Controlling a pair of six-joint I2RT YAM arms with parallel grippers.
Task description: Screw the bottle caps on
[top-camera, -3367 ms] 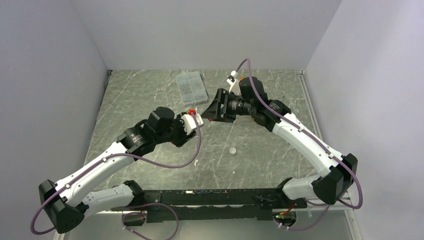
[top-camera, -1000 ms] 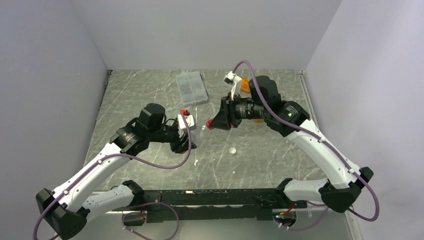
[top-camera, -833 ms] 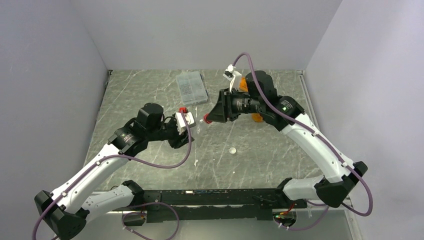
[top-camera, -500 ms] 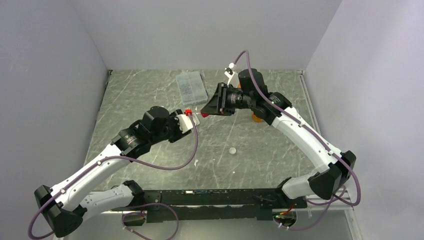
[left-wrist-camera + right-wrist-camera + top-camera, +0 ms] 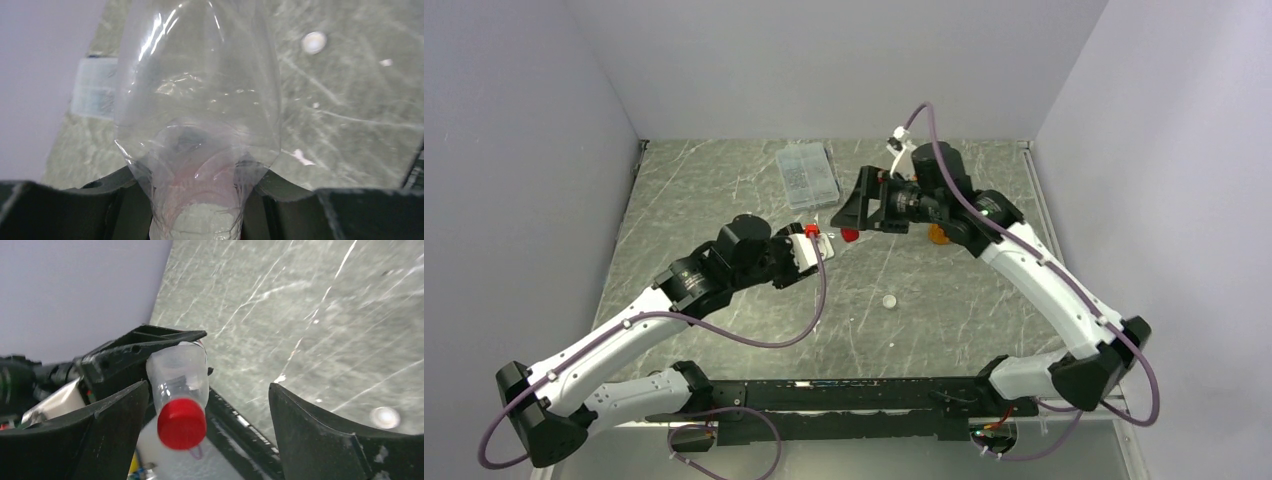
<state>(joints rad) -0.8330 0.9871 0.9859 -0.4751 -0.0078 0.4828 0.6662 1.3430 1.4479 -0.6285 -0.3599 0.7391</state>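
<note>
Right wrist view has the red cap (image 5: 181, 423) sitting on the neck of the clear bottle (image 5: 178, 371), which the left gripper (image 5: 197, 207) clamps by its body, while the right gripper (image 5: 209, 390) stands wide, jaws either side of the cap and clear of it. If the cap needs tightening, I judge the right gripper should close squarely on it, in line with the neck, the left hold firm without crushing.

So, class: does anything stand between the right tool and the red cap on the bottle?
Nothing visible does. The right tool stands open, and the red cap sits in plain view right in front of it, on the neck of the bottle gripped by the left tool.
</note>
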